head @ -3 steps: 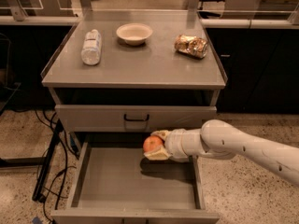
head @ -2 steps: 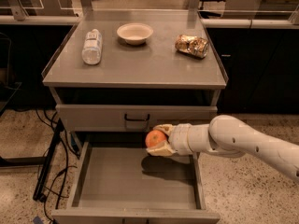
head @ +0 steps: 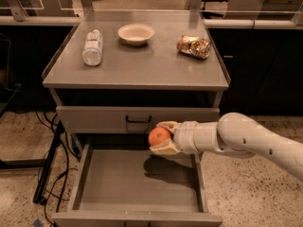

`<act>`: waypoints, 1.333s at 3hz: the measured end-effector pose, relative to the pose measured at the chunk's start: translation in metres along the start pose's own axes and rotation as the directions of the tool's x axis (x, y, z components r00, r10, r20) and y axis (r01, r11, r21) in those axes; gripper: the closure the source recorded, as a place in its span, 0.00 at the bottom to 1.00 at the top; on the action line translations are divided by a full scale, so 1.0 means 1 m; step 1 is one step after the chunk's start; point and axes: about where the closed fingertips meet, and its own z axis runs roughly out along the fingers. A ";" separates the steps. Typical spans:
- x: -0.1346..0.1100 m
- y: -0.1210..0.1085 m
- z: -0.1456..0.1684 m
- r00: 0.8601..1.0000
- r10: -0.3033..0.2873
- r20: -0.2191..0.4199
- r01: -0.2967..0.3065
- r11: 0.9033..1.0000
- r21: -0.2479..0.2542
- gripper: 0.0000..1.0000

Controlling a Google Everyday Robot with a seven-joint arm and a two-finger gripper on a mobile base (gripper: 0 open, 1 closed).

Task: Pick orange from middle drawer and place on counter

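Cream gripper (head: pixel 162 137) clamps the orange (head: pixel 158 136) above the middle drawer (head: pixel 125 186), near its right wall.

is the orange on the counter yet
No, the gripper holds the orange in the air over the open middle drawer, below the level of the counter.

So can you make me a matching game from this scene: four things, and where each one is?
Things
1. small round orange fruit
2. shallow cream bowl
3. shiny gold-brown snack bag
4. white plastic bottle on its side

Places
A. right rear of the grey metal counter
B. left side of the counter
C. held in the pale two-finger gripper, over the open grey middle drawer
D. rear middle of the counter

Pairs: 1-C, 2-D, 3-A, 4-B
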 end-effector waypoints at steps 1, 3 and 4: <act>-0.046 -0.007 -0.038 0.996 -0.082 0.030 0.081 0.996 0.043 1.00; -0.149 -0.027 -0.121 0.968 -0.231 0.096 0.214 0.964 0.159 1.00; -0.149 -0.027 -0.121 0.968 -0.231 0.096 0.214 0.964 0.159 1.00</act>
